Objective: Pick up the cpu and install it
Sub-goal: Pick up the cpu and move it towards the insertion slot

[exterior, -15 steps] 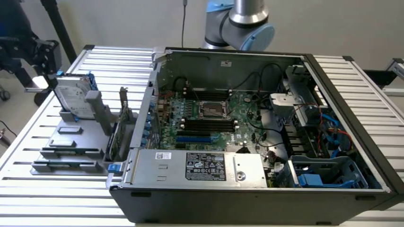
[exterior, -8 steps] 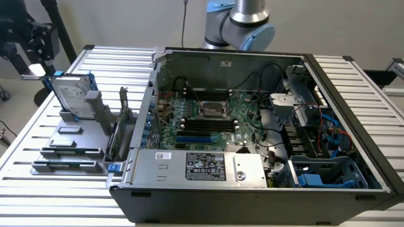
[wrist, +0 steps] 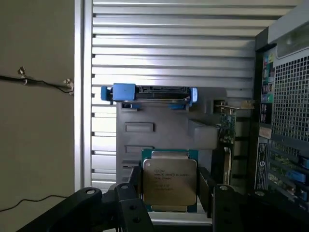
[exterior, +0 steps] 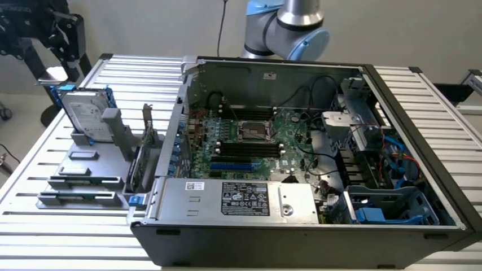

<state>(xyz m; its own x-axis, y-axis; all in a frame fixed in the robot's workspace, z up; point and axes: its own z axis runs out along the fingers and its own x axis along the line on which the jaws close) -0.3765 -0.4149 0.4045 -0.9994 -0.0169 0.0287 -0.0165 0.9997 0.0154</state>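
Two black fingers [wrist: 208, 195] of the gripper [wrist: 170, 198] stood spread wide and pinched the cpu [wrist: 169, 180] by its opposite side edges. Its silver top faced the wrist camera, with a thin green rim showing around the metal. In the exterior view the gripper hung in the air toward the exterior view's left, past the far end of a grey tray [exterior: 105, 169], and the cpu showed as a small bright square beneath it, clear above the top edge of the hard drive [exterior: 81, 116]. That drive stood upright in blue rails at the tray's far end; nearer on the tray lay two small recesses, then memory sticks [exterior: 83, 182] in rows. A card [exterior: 148, 135] stood on edge between the tray and the case [exterior: 301, 243]. The case lay on its side with its open face up, just beside the tray on the exterior view's right. Inside, the socket [exterior: 254, 131] sat near the middle of the green board, with dark memory rows on two sides and cables and a metal bracket to the exterior view's right. Open air lay above the case's rim and the board. The arm [exterior: 290, 25] rose behind the case's far wall. Bare slats of the table [exterior: 30, 169] ran along the tray's left edge and in front of it.
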